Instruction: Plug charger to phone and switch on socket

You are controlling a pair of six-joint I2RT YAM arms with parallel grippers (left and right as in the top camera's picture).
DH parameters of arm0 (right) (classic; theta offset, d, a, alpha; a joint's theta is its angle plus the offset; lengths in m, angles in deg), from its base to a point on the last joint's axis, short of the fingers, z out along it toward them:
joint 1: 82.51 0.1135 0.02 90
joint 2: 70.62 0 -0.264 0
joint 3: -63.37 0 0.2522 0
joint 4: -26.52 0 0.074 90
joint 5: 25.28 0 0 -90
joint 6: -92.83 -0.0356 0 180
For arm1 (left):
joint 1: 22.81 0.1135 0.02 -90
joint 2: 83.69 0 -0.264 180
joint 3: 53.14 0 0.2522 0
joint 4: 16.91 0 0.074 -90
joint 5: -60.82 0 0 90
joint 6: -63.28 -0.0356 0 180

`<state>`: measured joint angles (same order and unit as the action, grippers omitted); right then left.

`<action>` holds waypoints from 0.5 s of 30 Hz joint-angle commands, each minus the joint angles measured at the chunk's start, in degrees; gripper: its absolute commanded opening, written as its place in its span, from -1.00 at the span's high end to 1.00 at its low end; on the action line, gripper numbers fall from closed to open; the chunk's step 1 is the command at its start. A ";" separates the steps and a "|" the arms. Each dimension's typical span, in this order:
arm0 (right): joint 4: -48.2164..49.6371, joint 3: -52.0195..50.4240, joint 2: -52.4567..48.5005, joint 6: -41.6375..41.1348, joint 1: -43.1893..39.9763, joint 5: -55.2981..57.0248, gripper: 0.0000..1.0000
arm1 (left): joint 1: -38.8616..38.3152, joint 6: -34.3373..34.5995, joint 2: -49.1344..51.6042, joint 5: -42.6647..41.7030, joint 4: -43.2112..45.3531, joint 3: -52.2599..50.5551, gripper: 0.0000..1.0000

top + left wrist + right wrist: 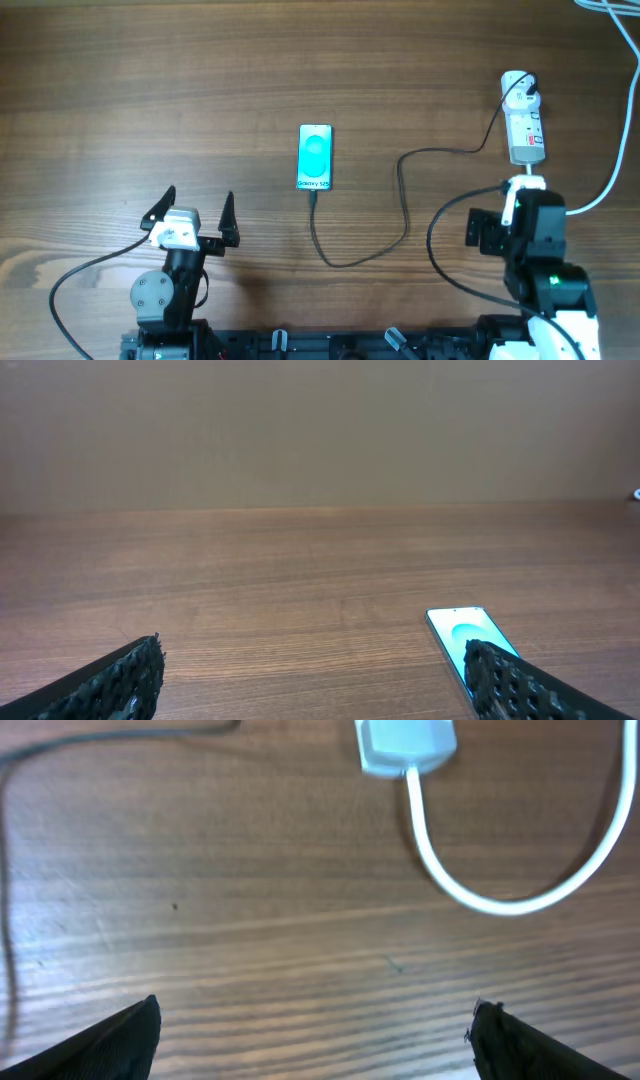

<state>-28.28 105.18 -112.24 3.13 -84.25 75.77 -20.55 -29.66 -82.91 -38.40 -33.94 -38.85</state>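
The phone (pixel 458 630) is half covered at five o'clock by the left gripper (pixel 312 660); the socket (pixel 405 745) is blurred, cut off at twelve o'clock; its switch (pixel 529 140) is too small to be read.

Left arm (pixel 165 290) at the near left, left end effector (pixel 197 208) spread wide, holding nothing, right arm (pixel 545 255) at the near right, right end effector (pixel 315 1025) tilted downward, jaws wide apart, empty

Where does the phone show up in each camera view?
Overhead: the phone lies near the centre of the picture, screen up.
Left wrist: the phone is at lower right.
Right wrist: not in it.
Shared landmark: the wooden table, its grain visible in all three views.
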 commanded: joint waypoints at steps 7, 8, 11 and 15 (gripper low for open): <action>27.56 -7.15 2.29 1.99 0.28 -15.69 -1.00 | -0.28 -1.11 -0.61 0.76 -0.42 -0.22 -1.00; 30.77 -8.57 2.69 2.95 0.28 -17.68 -0.99 | -0.28 -1.11 -0.61 0.79 -0.42 -0.22 -1.00; 38.40 -12.72 3.78 4.15 0.28 -19.65 -1.00 | -0.28 -1.09 -0.61 0.76 -0.42 -0.22 -1.00; 47.69 -16.92 5.14 4.20 0.28 -19.74 -0.99 | -0.28 -1.11 -0.61 0.76 -0.42 -0.22 -1.00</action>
<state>16.27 90.17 -108.55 6.21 -84.17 58.33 -20.55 -29.64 -82.91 -38.37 -33.96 -38.85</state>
